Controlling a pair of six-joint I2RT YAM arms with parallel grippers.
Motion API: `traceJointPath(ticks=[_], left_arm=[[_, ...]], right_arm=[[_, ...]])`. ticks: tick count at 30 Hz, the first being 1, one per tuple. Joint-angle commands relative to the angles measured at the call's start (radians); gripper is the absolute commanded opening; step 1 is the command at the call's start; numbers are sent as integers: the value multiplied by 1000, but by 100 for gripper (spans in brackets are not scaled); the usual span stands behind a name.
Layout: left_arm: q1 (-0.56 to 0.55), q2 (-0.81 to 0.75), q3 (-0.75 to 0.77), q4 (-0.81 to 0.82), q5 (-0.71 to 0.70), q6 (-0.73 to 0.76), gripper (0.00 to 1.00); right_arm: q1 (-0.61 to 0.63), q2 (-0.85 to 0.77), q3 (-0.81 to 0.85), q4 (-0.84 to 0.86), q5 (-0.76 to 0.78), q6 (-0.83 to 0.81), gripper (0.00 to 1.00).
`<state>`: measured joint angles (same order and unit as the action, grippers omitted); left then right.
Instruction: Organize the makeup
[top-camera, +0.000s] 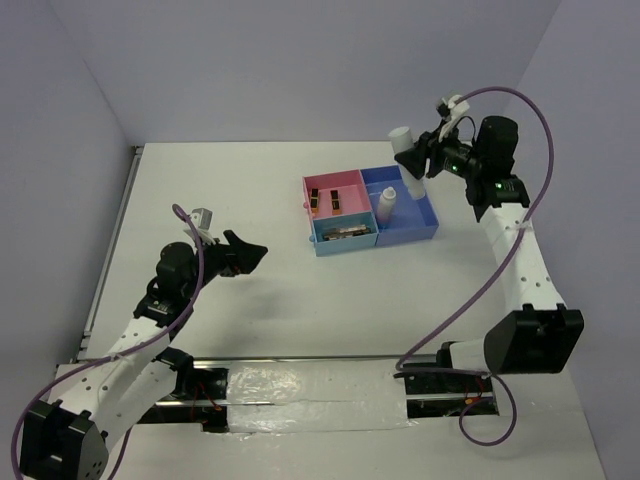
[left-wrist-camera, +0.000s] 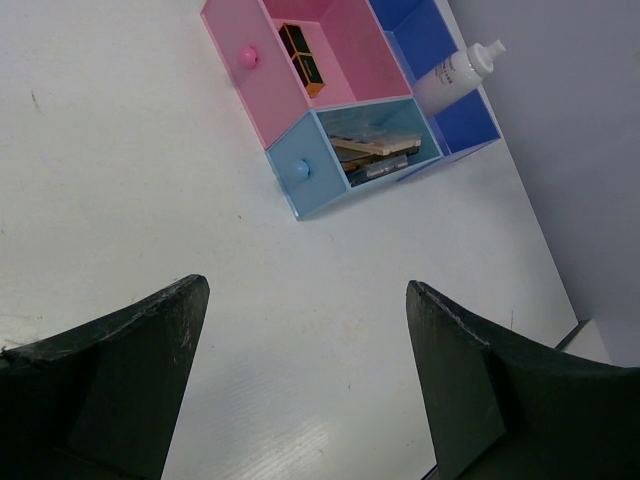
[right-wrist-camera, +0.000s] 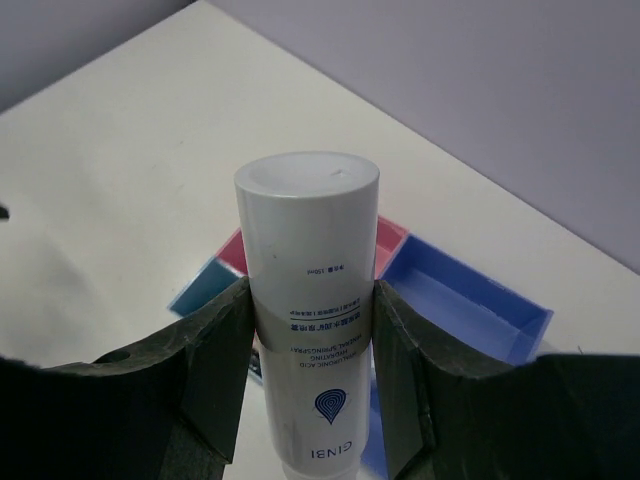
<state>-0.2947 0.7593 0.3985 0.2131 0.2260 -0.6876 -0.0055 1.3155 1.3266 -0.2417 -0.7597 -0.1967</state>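
On the white table, right of centre, you have the pink-and-blue plastic compartment tray.

Contents, by compartment:
- Pink compartment: two black-gold rectangular pieces, side by side.
- Light blue compartment: a long brown palette lying flat among other flat pieces. You cannot tell those apart from these views.
- Dark blue compartment: one small whitish bottle with a white cap, standing on the side nearest the other two compartments.

Right claw: about half spread and pinching a second bottle, a white cylinder with blue print. Both fingers press flat on its sides, and its flat round end faces the wrist camera. You hold it raised off the table. In the top view it sits over the far edge of the dark blue compartment, and the wrist view shows the tray below it.

Left claw: spread wide, holding and touching nothing. It hovers over bare table well to the left of the tray, with its fingers pointing toward it.
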Motion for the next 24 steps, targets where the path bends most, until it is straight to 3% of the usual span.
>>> traceJointPath(ticks=[1, 13, 24], left_arm=[[6, 2, 10, 66, 18, -6, 92], [6, -38, -9, 37, -5, -3, 93], [5, -18, -1, 39, 4, -4, 92]], right_arm=[[-43, 78, 68, 125, 49, 186, 9], [-62, 343, 131, 93, 186, 174, 13], [-60, 473, 89, 104, 257, 76, 31]])
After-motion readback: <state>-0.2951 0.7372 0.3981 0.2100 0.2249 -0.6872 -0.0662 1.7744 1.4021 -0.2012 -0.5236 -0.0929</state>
